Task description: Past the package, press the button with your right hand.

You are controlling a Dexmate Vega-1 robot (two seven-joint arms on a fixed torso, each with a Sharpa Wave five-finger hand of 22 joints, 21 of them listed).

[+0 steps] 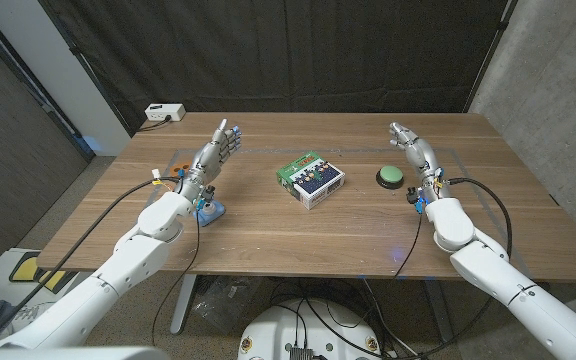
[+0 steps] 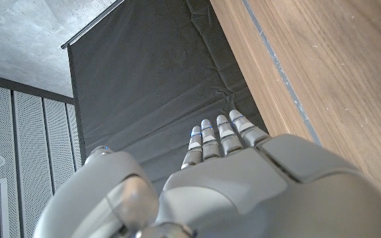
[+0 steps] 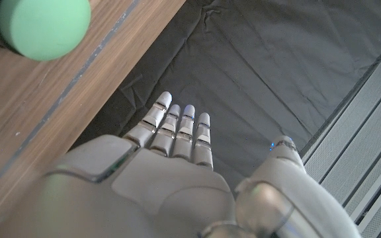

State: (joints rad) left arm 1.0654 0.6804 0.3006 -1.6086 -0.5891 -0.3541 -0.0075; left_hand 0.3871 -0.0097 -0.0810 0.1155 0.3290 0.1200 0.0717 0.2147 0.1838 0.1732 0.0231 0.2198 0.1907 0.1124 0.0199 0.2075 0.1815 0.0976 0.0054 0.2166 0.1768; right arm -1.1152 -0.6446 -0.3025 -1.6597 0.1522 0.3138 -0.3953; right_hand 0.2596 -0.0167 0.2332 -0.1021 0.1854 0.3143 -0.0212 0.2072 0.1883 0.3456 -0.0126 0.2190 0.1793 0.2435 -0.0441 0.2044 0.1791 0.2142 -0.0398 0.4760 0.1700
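Right hand (image 1: pixel 411 150): empty, fingers extended and apart, raised above the table (image 1: pixel 268 225). Green button (image 1: pixel 391 177) lies just beside it at 7 o'clock. Package (image 1: pixel 310 180) sits at table centre, at the button's 9 o'clock. Left hand (image 1: pixel 215 155): empty, fingers extended.

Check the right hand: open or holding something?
Open. The right hand holds nothing, fingers extended, beside the green button, not touching it.
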